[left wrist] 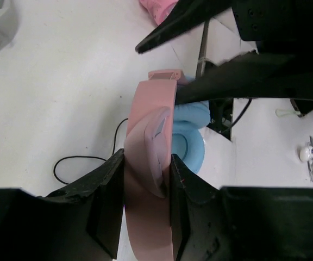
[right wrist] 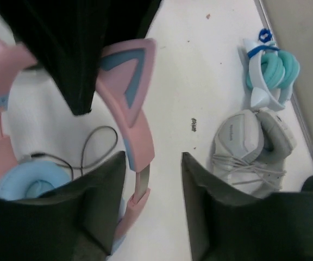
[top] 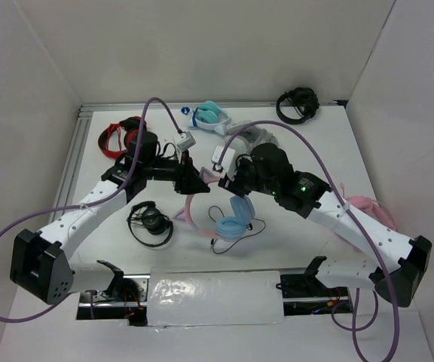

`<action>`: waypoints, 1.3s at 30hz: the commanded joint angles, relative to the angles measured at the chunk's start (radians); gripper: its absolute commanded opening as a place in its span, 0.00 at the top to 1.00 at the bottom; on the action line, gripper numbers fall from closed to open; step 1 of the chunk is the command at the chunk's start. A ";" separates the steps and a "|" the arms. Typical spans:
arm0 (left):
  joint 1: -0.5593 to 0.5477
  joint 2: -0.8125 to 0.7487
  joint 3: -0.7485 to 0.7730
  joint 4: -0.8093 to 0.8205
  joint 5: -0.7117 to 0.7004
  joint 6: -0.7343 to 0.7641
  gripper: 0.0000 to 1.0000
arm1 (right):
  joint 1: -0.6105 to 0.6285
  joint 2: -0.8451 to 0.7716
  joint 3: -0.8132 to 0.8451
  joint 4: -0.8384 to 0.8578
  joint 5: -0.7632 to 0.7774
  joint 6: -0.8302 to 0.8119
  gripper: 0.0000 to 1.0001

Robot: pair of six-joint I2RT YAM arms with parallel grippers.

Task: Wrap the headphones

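Observation:
The headphones [top: 230, 220] have a pink headband with cat ears, light blue ear cups and a thin black cable [top: 218, 244]. They are at the table's middle. My left gripper [top: 196, 183] is shut on the pink headband [left wrist: 148, 179], with a blue ear cup [left wrist: 190, 142] just beyond the fingers. My right gripper [top: 230, 183] is open. In the right wrist view the headband's slider arm [right wrist: 140, 182] sits between its jaws [right wrist: 154, 182], close to the left finger, with a cat ear [right wrist: 128, 89] above. The cable [left wrist: 83, 161] lies loose on the table.
A teal-and-white pair [top: 209, 115] and a white-grey pair [top: 260, 139] lie at the back, a black pair [top: 297, 104] back right, a red-black pair [top: 119, 138] back left, and a black pair [top: 151, 222] front left. An all-pink pair [top: 364, 207] lies under the right arm.

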 commanded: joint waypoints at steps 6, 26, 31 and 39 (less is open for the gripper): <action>-0.006 -0.177 -0.151 0.337 -0.226 -0.270 1.00 | 0.005 -0.008 0.094 0.158 0.343 0.629 0.04; -0.026 -0.180 -0.375 0.870 -0.757 -0.850 1.00 | 0.072 -0.534 -0.587 0.478 0.348 1.477 0.00; -0.063 -0.172 -0.363 0.893 -0.794 -0.853 1.00 | 0.103 -0.444 -0.597 0.524 0.449 1.647 0.00; -0.077 -0.203 -0.413 0.937 -0.780 -0.919 1.00 | 0.106 -0.373 -0.596 0.550 0.549 1.746 0.00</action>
